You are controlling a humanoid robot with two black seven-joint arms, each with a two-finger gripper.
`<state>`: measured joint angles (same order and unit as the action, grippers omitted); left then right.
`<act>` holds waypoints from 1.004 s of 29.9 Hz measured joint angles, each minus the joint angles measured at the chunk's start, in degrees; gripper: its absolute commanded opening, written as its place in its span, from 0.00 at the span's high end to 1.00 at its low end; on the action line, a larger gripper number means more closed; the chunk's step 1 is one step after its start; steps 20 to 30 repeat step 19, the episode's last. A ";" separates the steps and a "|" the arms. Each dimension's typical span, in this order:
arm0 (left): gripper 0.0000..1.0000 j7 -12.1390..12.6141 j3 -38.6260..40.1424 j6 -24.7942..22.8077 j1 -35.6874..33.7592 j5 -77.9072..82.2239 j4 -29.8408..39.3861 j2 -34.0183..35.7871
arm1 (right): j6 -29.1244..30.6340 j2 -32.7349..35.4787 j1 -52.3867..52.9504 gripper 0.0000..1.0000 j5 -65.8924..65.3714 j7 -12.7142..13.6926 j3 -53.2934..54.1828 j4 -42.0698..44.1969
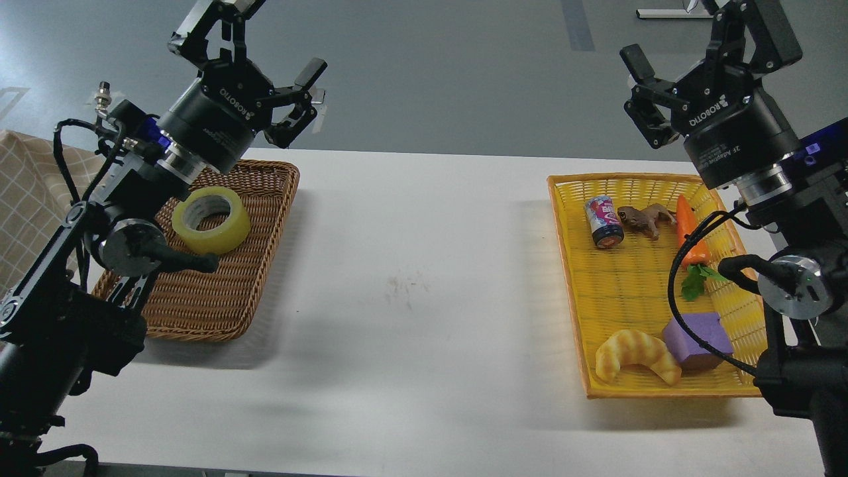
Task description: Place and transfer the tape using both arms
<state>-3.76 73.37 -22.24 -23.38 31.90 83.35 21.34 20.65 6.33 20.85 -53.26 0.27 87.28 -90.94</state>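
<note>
The tape [211, 220], a yellow translucent roll with a grey-white core, lies in the brown wicker basket [199, 298] at the left of the white table. My left gripper [262, 43] is raised above the basket's far end, open and empty, its fingers spread wide. My right gripper [689, 33] is raised above the far end of the yellow basket [629, 291] at the right, open and empty. One of its fingers runs out of the top edge of the view. Neither gripper touches the tape.
The yellow basket holds a small can [603, 222], a brown toy animal [644, 218], a carrot [689, 235], a purple block [699, 339] and a croissant toy [636, 354]. A checked cloth [26, 192] lies at the far left. The white table [417, 278] spans between the baskets.
</note>
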 measured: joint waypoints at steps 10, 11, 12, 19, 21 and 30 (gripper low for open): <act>0.02 0.06 -0.14 0.09 0.58 0.18 0.91 -0.75 | -0.21 -0.78 -0.02 0.00 0.00 0.00 -0.02 -0.85; 0.02 0.06 -0.14 0.09 0.60 0.18 1.01 -0.75 | -0.23 -0.86 -0.02 0.00 0.00 0.00 -0.05 -0.93; 0.02 0.06 -0.10 0.09 0.60 0.18 1.05 -0.75 | -0.24 -0.90 -0.02 0.00 0.00 0.00 -0.07 -0.95; 0.02 0.05 0.84 0.09 1.13 0.19 1.11 -0.76 | -0.26 -0.97 -0.09 0.00 0.01 0.00 -0.17 -0.97; 0.02 0.05 0.84 0.09 1.13 0.19 1.11 -0.76 | -0.26 -0.97 -0.09 0.00 0.01 0.00 -0.17 -0.97; 0.02 0.05 0.84 0.09 1.13 0.19 1.11 -0.76 | -0.26 -0.97 -0.09 0.00 0.01 0.00 -0.17 -0.97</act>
